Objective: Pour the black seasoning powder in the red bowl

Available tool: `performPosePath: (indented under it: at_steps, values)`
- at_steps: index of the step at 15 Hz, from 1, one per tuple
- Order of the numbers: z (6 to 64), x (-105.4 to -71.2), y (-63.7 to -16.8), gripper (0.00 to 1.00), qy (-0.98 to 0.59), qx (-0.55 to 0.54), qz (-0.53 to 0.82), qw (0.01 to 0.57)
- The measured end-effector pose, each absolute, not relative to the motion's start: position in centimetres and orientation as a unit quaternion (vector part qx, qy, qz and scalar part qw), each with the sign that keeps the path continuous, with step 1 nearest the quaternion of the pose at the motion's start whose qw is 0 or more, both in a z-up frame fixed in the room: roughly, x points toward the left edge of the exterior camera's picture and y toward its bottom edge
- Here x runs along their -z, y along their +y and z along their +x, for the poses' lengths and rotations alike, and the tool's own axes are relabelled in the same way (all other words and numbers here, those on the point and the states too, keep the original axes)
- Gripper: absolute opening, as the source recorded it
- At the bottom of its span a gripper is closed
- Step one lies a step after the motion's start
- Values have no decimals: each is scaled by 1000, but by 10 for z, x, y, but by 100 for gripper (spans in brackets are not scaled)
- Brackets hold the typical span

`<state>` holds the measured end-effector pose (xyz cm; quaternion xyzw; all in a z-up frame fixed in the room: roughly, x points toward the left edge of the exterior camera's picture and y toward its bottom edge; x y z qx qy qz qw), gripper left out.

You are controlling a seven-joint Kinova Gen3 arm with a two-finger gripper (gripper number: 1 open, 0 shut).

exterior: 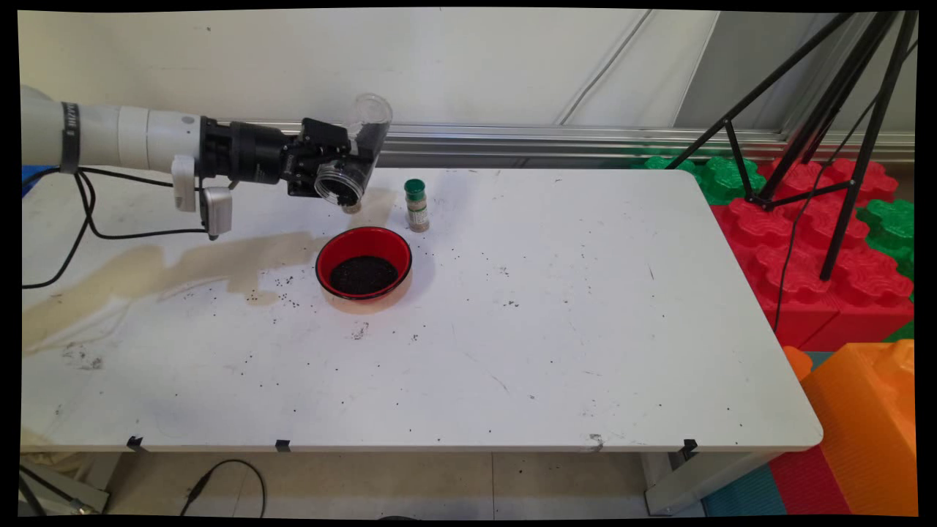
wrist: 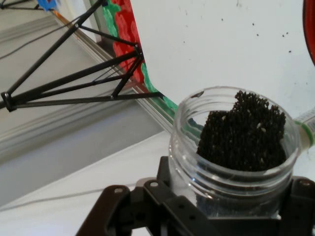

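Note:
My gripper (exterior: 353,167) is shut on a clear plastic jar (exterior: 359,157), held tilted above the table's back left, its open mouth (exterior: 338,184) turned down and toward the camera. In the hand view the jar (wrist: 234,152) fills the lower right and still holds a mass of small black grains (wrist: 243,132). A red bowl (exterior: 364,263) with black grains in it sits on the table just below and in front of the jar. A small spice bottle with a green cap (exterior: 416,206) stands upright right of the jar, behind the bowl.
Black grains lie scattered over the white table (exterior: 512,351) around the bowl. The arm's tan shadow (exterior: 168,267) runs across the left side. A black tripod (exterior: 820,146) stands on red and green foam blocks (exterior: 812,249) off the right edge, with an orange block (exterior: 871,410) nearer.

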<state>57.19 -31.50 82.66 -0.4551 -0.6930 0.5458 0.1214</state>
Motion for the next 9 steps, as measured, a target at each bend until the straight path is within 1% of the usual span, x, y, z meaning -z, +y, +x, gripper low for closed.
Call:
performPosePath:
  at_steps: [9]
  values:
    - [572, -851, -306, 0, -733, -531, -395, 159]
